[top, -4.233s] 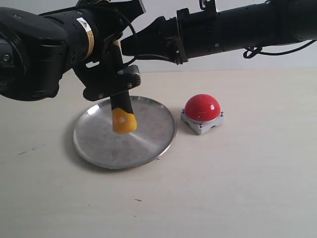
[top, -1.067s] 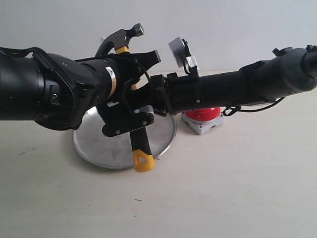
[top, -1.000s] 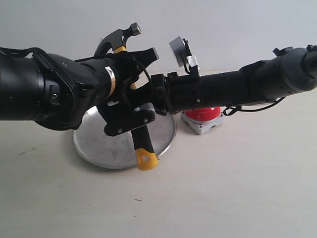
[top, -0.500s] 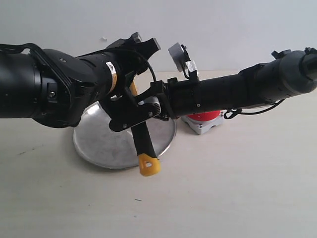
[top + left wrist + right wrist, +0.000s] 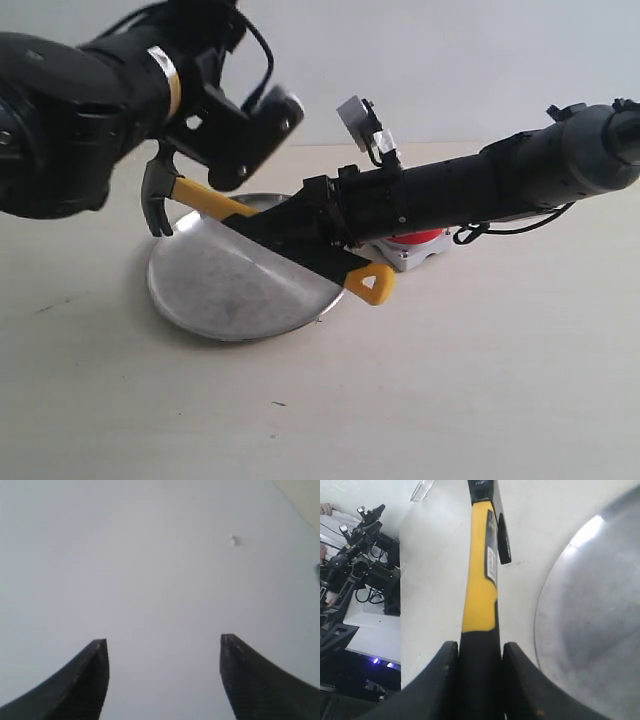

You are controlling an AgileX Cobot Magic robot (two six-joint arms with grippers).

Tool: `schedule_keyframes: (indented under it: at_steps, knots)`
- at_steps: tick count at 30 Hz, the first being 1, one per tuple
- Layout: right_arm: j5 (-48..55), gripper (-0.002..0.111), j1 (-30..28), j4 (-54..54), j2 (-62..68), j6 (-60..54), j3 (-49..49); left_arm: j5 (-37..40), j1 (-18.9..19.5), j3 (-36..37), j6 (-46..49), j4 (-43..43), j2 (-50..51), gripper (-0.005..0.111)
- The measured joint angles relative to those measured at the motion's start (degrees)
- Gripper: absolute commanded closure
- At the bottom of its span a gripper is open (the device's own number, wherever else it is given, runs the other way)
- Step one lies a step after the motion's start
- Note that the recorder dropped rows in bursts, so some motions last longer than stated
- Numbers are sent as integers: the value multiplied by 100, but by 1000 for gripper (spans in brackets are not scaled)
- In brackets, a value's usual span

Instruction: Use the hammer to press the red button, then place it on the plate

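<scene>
The hammer (image 5: 200, 198) slants low over the plate (image 5: 215, 285), its dark head past the plate's left rim and its yellow looped end (image 5: 370, 284) off the right rim. My right gripper (image 5: 300, 228) is shut on its black handle; in the right wrist view the gripper (image 5: 479, 652) clamps the handle, with the yellow shaft (image 5: 481, 575) running away from it beside the plate (image 5: 590, 610). My left gripper (image 5: 255, 70) hangs open up at the left, well above the hammer; between its fingers the left wrist view (image 5: 163, 647) holds only blank wall. The red button (image 5: 422, 237) is mostly hidden behind the right arm.
The right arm (image 5: 500, 175) stretches in from the right, low over the button and the plate's right half. The left arm (image 5: 70, 110) fills the upper left. Pale tabletop (image 5: 450, 380) lies in front, a white wall behind.
The left gripper opened, let go of the hammer and rose up and to the left. The hammer, gripped by the right gripper, tipped from upright to slanting over the plate.
</scene>
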Motion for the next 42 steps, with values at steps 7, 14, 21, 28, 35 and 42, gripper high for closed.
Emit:
schedule_keyframes:
  at_steps: [7,14,21,28,35,42]
  knots:
    - [-270,108,-227,-48,13,-25,-57,-63,0,0,-3535,0,-839,45]
    - [-329,108,-668,-12,-139,-25,-348,-846,0,-3,-7284,-606,-1088,45]
    - [-453,108,-709,-22,-741,-118,-363,-1829,208,31,-8988,-1230,-698,45]
    - [-1337,108,-709,-32,-1377,-145,-363,-4084,1419,416,-10652,-1390,-450,45]
    - [-1561,108,-712,-21,-1582,-292,-363,-7240,3080,806,-10546,-2242,-398,45]
    - [-1242,108,-712,-21,-1582,-316,-363,-10432,3960,1187,-9370,-3581,460,45]
